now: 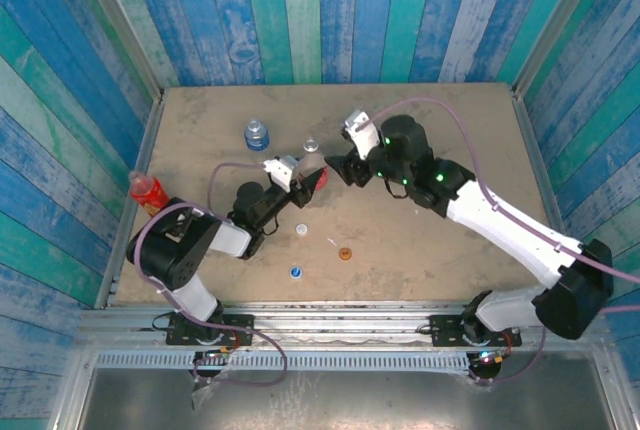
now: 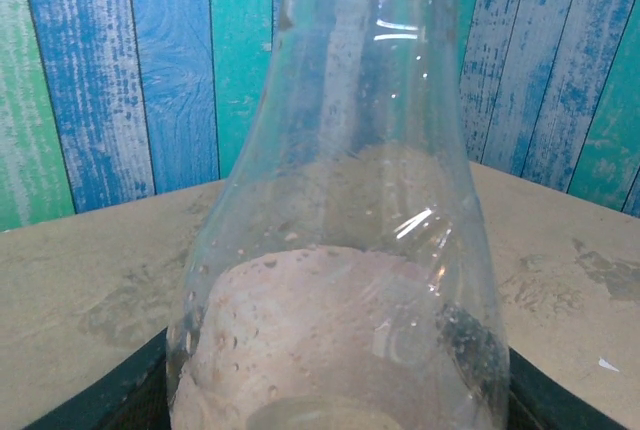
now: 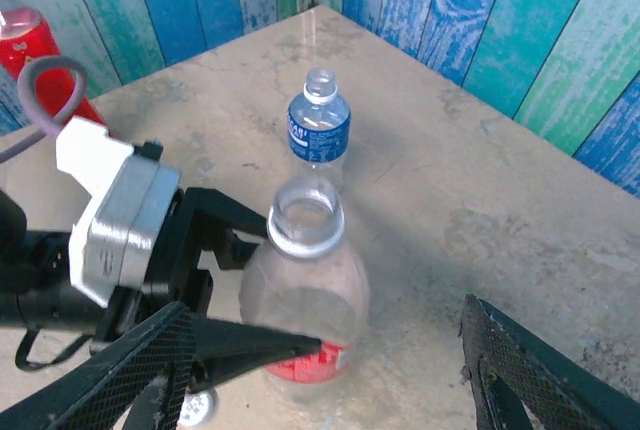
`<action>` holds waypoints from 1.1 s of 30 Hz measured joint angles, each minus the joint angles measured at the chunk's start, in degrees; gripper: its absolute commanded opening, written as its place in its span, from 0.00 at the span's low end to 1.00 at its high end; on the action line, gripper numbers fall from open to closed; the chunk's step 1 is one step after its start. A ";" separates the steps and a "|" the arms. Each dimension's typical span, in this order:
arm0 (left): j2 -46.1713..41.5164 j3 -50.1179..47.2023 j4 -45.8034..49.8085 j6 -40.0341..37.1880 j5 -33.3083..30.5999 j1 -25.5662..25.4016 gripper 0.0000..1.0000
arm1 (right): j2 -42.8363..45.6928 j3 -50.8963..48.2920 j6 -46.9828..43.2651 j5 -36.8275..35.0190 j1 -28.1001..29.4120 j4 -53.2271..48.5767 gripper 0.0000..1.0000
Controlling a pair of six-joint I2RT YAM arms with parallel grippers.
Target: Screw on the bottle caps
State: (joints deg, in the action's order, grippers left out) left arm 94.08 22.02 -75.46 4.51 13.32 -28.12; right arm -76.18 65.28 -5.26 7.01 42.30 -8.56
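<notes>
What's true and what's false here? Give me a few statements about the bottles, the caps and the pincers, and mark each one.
1. The left pincer grips the clear plastic bottle with a red label, which stands upright. True.
2. The shorter clear plastic bottle with a blue label has a cap on. False: its mouth is open.
3. The tiny round orange plastic cap sits on a bottle. False: it lies loose on the tan table.
4. The right pincer is open and holds nothing. True.
5. The tiny round white plastic cap and the tiny round blue plastic cap lie on the table. True.
</notes>
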 measured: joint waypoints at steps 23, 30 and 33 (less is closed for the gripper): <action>-19.06 -6.47 10.36 -0.07 -1.90 6.16 0.61 | -26.05 -16.74 -8.74 5.90 11.91 21.68 0.61; -22.60 -7.02 12.28 -0.85 -2.54 6.16 0.62 | -31.69 -13.84 -8.15 4.37 12.02 23.93 0.53; -23.87 -7.87 13.07 -1.09 -2.93 6.16 0.61 | -33.22 -12.11 -8.07 3.26 12.07 24.59 0.51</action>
State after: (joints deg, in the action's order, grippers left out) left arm 70.22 14.15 -62.39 3.42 10.39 -21.96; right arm -109.40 53.17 -13.32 10.26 54.37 16.03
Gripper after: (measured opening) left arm 0.617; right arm 0.519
